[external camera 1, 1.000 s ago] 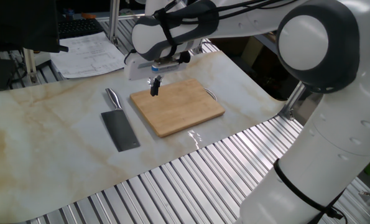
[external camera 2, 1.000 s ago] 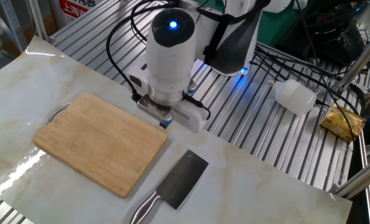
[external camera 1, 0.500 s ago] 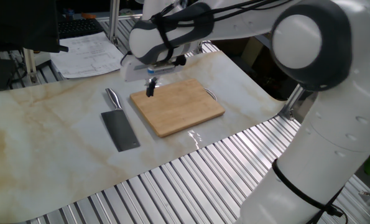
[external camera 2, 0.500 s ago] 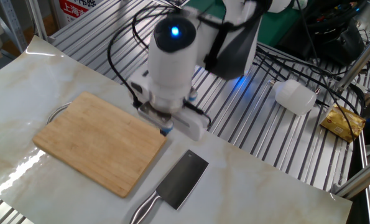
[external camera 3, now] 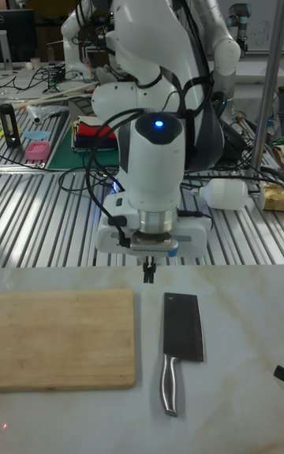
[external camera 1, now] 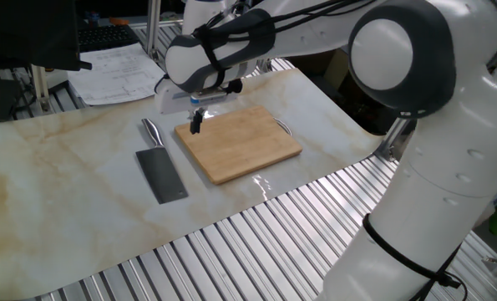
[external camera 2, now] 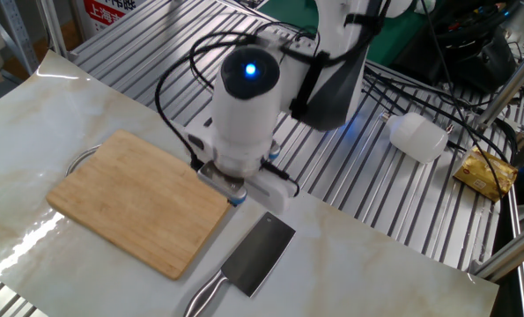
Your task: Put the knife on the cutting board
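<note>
The knife (external camera 1: pixel 160 171) lies flat on the marble-look mat, its silver handle pointing to the far side. In the tall view the knife (external camera 3: pixel 182 328) sits just right of the cutting board (external camera 3: pixel 67 337). The bamboo cutting board (external camera 1: pixel 238 144) has a metal loop on its right edge and nothing on it. My gripper (external camera 1: pixel 196 124) hangs above the board's far left corner, between board and knife handle, fingers together and holding nothing. From the tall view the gripper (external camera 3: pixel 148 273) hovers above the gap beyond the blade's far end. The wrist hides the fingers in the other fixed view, above the knife (external camera 2: pixel 257 254) and board (external camera 2: pixel 138 201).
Papers (external camera 1: pixel 119 71) and a keyboard (external camera 1: pixel 106 35) lie beyond the mat. A white bottle (external camera 2: pixel 417 136) and a yellow packet (external camera 2: pixel 484 172) rest on the slatted metal table. The mat ends at the ribbed aluminium front edge (external camera 1: pixel 256 226).
The gripper has drifted from over the board's far corner toward the knife side, and the wrist has sunk a little. Knife and board have not moved.
</note>
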### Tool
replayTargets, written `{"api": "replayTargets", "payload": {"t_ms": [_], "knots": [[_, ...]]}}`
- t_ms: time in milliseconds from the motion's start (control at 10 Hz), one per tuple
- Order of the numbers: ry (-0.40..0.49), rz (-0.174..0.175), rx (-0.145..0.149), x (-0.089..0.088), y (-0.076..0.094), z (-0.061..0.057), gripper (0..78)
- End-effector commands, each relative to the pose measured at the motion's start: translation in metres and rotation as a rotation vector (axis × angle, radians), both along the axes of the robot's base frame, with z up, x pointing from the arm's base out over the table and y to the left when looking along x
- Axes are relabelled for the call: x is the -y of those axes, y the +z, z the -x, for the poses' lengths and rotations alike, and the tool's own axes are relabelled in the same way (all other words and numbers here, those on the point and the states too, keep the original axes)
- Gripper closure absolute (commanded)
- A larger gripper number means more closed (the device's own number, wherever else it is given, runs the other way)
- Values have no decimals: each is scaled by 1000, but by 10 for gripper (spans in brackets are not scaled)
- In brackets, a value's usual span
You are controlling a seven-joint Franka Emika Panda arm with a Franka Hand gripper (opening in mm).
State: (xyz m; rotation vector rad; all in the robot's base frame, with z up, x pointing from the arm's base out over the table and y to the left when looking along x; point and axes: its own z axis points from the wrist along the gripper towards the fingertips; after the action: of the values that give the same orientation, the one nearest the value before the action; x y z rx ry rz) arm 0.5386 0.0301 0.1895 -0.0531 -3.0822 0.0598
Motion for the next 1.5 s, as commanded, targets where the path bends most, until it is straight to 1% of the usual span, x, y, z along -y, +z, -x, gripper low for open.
{"api": "replayTargets", "payload": {"t_ms": [100, 300, 500, 600, 700, 800, 1000, 1100, 1200, 1300, 1400, 1500], "knots": [[-1, 13, -5, -5, -10, -17, 776], [-28, 10, 17, -5, -10, -17, 776], [-27, 6, 24, -5, -10, -17, 776], [-40, 8, 40, -5, -10, -17, 776], [-46, 6, 53, -8, -17, -22, 776], [-46, 0, 56, -12, -27, -29, 776], [-53, 5, 78, -17, -42, -43, 776], [-53, 5, 79, -17, -45, -51, 776], [-54, 4, 80, -16, -45, -53, 776], [-52, -10, 91, -15, -46, -64, 776], [-52, -10, 91, -15, -46, -64, 776], [-49, -14, 106, -17, -55, -69, 776]]}}
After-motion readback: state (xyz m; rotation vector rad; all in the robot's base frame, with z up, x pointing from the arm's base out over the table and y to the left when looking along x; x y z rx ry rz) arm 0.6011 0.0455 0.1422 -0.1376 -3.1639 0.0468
